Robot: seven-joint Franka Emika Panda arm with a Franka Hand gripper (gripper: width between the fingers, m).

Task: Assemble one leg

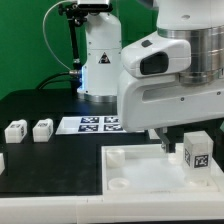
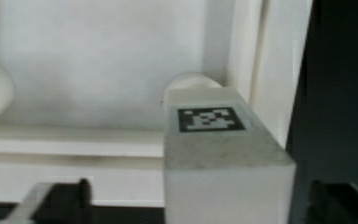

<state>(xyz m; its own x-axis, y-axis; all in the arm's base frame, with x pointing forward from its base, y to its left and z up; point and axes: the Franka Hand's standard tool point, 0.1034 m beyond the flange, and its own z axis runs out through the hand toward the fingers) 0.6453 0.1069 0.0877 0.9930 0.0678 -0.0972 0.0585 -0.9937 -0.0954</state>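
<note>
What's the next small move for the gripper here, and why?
Probably close the gripper on the leg. In the wrist view the leg sits off-centre between the open fingers, with a clear gap on one side. It stands ungripped on the base.

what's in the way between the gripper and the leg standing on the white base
Nothing visible. The leg stands upright on the white base, just to the exterior view's right of the gripper, and the wrist view shows no part in front of it. The other legs sit out of the way.
</note>
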